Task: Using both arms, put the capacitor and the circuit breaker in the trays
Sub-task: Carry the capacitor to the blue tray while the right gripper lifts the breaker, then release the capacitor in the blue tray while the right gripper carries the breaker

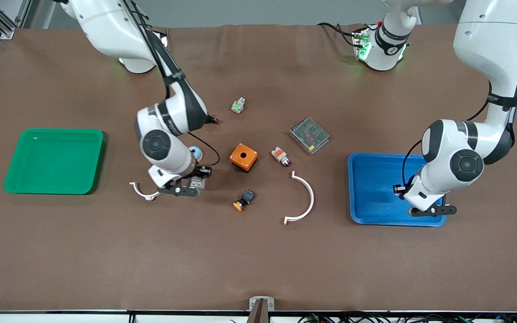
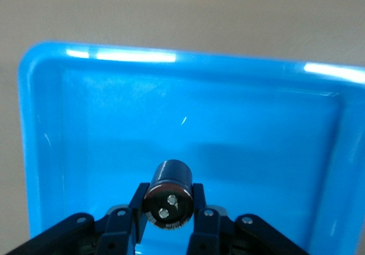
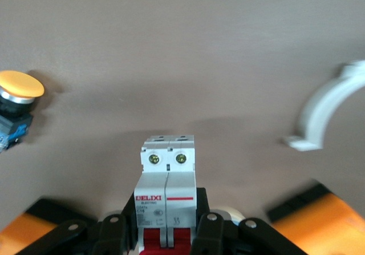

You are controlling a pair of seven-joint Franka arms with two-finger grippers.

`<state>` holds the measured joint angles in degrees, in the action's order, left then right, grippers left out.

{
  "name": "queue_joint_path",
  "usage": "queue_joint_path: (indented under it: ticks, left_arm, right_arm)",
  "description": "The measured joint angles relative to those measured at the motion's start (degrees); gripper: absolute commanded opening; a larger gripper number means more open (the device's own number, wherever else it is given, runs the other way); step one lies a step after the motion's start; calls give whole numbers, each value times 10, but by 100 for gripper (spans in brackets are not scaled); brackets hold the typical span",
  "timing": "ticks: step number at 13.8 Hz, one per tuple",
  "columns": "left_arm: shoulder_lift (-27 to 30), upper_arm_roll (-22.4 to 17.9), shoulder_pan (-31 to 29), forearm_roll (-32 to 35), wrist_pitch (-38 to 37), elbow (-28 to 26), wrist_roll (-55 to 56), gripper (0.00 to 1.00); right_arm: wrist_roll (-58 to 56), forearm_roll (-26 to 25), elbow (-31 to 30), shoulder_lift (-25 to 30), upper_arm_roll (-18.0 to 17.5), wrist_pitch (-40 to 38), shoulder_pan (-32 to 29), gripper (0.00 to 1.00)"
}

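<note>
My left gripper [image 1: 433,210] hangs over the blue tray [image 1: 370,188], near the tray's middle. In the left wrist view it [image 2: 169,198] is shut on the capacitor [image 2: 171,181], a black cylinder with two metal terminals on its end, held above the tray floor [image 2: 239,129]. My right gripper [image 1: 186,190] is low over the table between a small white arc and the push button. It [image 3: 166,205] is shut on the circuit breaker [image 3: 167,169], a white-grey block with red toggles; the breaker also shows in the front view [image 1: 198,182].
A green tray [image 1: 54,160] lies at the right arm's end. Mid-table are an orange box [image 1: 243,157], an orange-capped push button [image 1: 244,199], a white-and-orange part with a red lens [image 1: 281,156], a mesh-covered unit [image 1: 309,135], a large white arc [image 1: 304,199] and a small one [image 1: 144,190].
</note>
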<state>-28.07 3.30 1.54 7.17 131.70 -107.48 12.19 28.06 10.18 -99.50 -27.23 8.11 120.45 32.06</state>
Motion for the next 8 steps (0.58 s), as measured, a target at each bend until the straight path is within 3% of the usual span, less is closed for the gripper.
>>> queue_joint_path:
  ticks: [3,4,5,6,8]
  left_arm:
    - [1,0,-11,0,68,-59,0,10]
    - [1,0,-13,0,92,-75,0,25]
    - [1,1,-14,0,110,-88,0,52]
    - [1,1,-15,0,119,-94,0,97]
    - [2,2,-14,0,126,-95,0,100]
  right_arm:
    - [-78,-5,15,96,47,-141,-53,18]
    - [-119,-7,14,122,65,-173,-78,18]
    - [-160,-13,12,139,82,-197,-103,19]
    - [-205,-19,8,148,100,-210,-129,19]
    - [-291,-37,-3,146,123,-212,-186,19]
